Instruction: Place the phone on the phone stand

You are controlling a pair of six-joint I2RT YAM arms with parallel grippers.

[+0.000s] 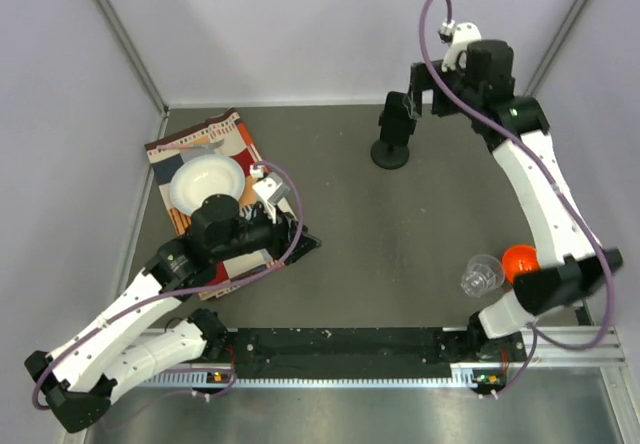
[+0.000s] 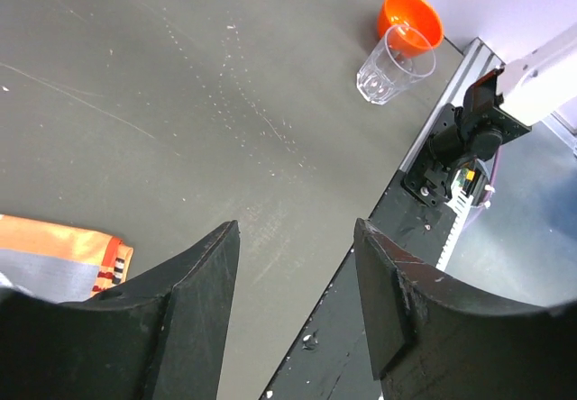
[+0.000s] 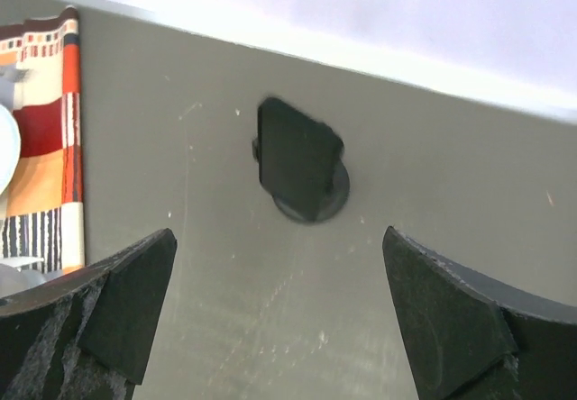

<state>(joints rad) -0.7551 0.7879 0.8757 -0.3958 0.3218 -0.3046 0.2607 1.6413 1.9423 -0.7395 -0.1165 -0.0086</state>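
R gripper [image 3: 278,238] jaws gape wide, empty, prob to clear phone [image 3: 297,161] w/o nudging it as it sits propped on phone stand [image 3: 317,209]; L gripper [image 2: 296,238] jaws apart, idle, nothing held.

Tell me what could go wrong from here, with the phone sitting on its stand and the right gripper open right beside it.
The open right gripper hangs close to the phone; a careless retreat could clip it and topple the phone stand. The phone hides most of the small stand, so it may be top-heavy. The right arm's lower link lies near the glass and orange bowl; swinging back could knock them.
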